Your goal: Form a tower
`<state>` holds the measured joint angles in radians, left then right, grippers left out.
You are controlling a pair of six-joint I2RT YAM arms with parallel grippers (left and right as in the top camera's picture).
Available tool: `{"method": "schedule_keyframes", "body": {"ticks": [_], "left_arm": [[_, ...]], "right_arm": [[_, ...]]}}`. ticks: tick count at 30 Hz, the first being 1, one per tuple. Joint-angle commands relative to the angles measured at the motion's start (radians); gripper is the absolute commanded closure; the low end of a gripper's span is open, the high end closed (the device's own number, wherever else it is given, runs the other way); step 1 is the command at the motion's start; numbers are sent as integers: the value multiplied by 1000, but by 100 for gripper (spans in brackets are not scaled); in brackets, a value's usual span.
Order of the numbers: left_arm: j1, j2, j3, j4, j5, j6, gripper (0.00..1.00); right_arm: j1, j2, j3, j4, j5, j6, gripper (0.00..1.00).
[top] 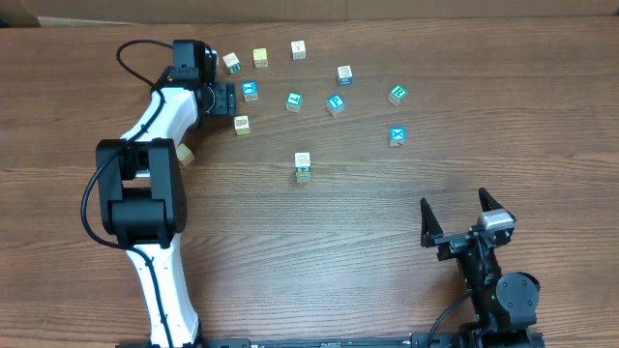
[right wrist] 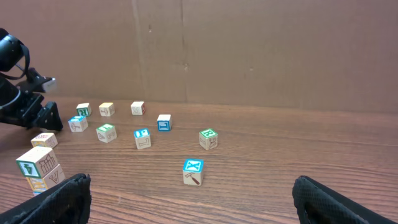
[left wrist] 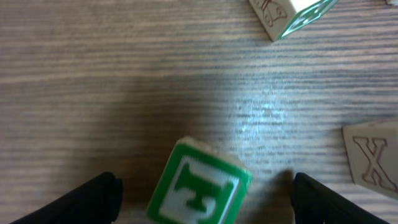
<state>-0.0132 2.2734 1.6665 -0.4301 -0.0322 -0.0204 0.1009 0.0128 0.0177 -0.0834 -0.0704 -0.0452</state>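
There are more than a dozen cubes on the table (top: pixel 319 251). Three are stacked as the tower (top: pixel 303 166). Ten loose cubes (top: pixel 335 103) are scattered in a band behind it, and a tan cube (top: pixel 184 153) is half hidden beside the left arm.

The tower stands alone near the middle of the table, in front of the band and well apart from both grippers. It is three cubes high. The top one is cream, with a square mark on its upper face and a green mark on the side seen from the right wrist. The middle one is cream with orange lines and is turned slightly off the upper. A blue X cube (top: pixel 397 135) lies loose to the tower's right.

The left gripper (top: pixel 230 98) is at the left end of the band and is released. Its fingers (left wrist: pixel 93 199) stand wide, with a green cube (left wrist: pixel 199 190) askew between them, touching neither. The right gripper (top: pixel 453 199), at the near right, is spread wide and holds nothing.
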Motion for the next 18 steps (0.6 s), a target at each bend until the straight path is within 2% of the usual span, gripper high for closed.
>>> {"method": "schedule_keyframes", "body": {"ticks": [1,9,11,18], "left_arm": [[8,-105,-6,-9,37,-78,15],[19,-256,-6,-90,60,-78,13],[19,-280,-6,-133,60,-85,3],[53,-351,-6,-264,56,-197,0]], "right_arm": [[6,-9,-10,3,5,-1,0],[6,-9,-10,3,5,-1,0],[6,-9,-10,3,5,-1,0],[6,-9,-10,3,5,-1,0]]}}
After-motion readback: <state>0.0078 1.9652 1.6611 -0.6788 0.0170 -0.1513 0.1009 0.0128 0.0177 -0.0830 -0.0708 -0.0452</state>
